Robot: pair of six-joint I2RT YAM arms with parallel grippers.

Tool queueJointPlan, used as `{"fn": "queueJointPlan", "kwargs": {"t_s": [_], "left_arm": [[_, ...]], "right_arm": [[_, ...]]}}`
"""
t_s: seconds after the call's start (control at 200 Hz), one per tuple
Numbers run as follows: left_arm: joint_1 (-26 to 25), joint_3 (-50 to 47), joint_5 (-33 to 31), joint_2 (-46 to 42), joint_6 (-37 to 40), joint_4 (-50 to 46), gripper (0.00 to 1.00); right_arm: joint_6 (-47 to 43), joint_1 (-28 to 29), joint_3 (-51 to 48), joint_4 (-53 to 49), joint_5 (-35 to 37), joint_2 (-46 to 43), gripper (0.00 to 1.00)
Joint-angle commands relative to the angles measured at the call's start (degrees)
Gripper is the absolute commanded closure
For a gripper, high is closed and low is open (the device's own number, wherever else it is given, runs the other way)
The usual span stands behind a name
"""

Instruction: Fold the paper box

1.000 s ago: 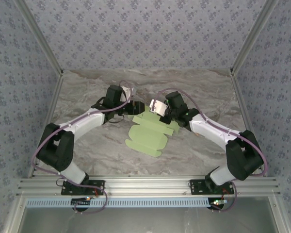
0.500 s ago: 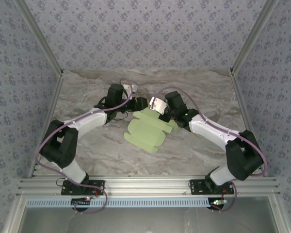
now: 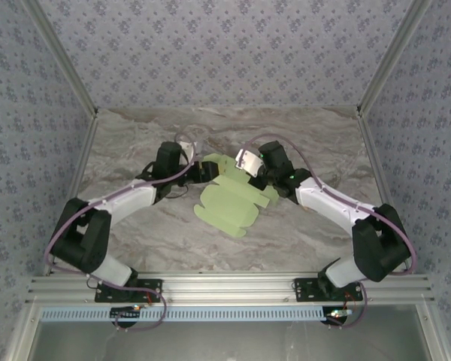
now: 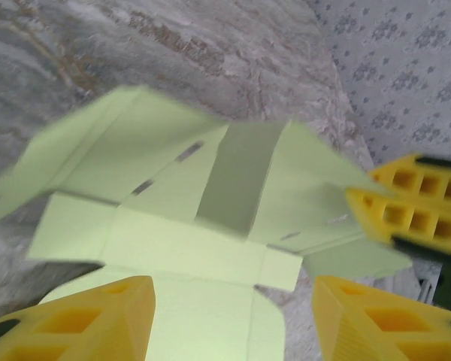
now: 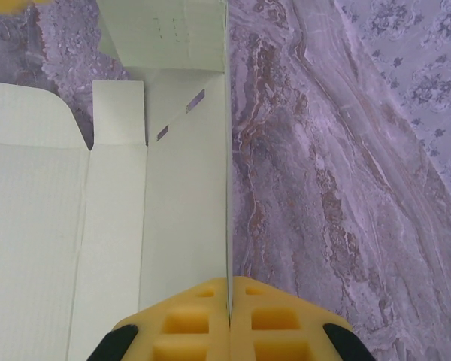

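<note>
Left arm drawn back leftward since earlier frame. Marble table (image 3: 316, 241) bears paper box (image 3: 229, 203), centre, part-unfolded, one panel upright. Right gripper (image 5: 228, 289) clamped on that panel's edge. Left gripper (image 4: 233, 289) fingers apart, nothing between them.

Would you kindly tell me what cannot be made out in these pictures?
1) Top external: both wrists cover the far edge of the paper box, hiding how the jaws meet it.
2) Left wrist: the box is blurred, its slots smeared; the frame's bottom edge cuts off the left gripper.
3) Right wrist: the right gripper pinches a panel seen edge-on, its other face hidden; the frame's left edge cuts off the box.
</note>
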Motion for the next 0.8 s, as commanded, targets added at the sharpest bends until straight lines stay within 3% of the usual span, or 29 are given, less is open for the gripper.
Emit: {"fn": "queueJointPlan", "kwargs": {"t_s": [0.0,0.13,0.34,0.794], "left_arm": [[0.0,-5.2,-1.8,-4.1,4.4,2.0,0.41],[-0.3,-10.1,-2.2,-6.1,6.9,6.4,0.39],[-2.9,-9.8,-4.7,-4.2,14.9,8.6,0.37],[-2.0,0.4,-8.9,5.8,21.0,4.8,0.34]], "right_arm": [[5.2,-2.1,4.1,-6.9,-4.5,-1.2,1.0],[9.9,-5.6,8.3,-13.8,-11.5,-0.6,1.0],[14.8,-9.8,11.9,-20.7,-21.9,-0.5,1.0],[15.9,-11.2,14.9,-22.6,-24.2,0.0,1.0]]}}
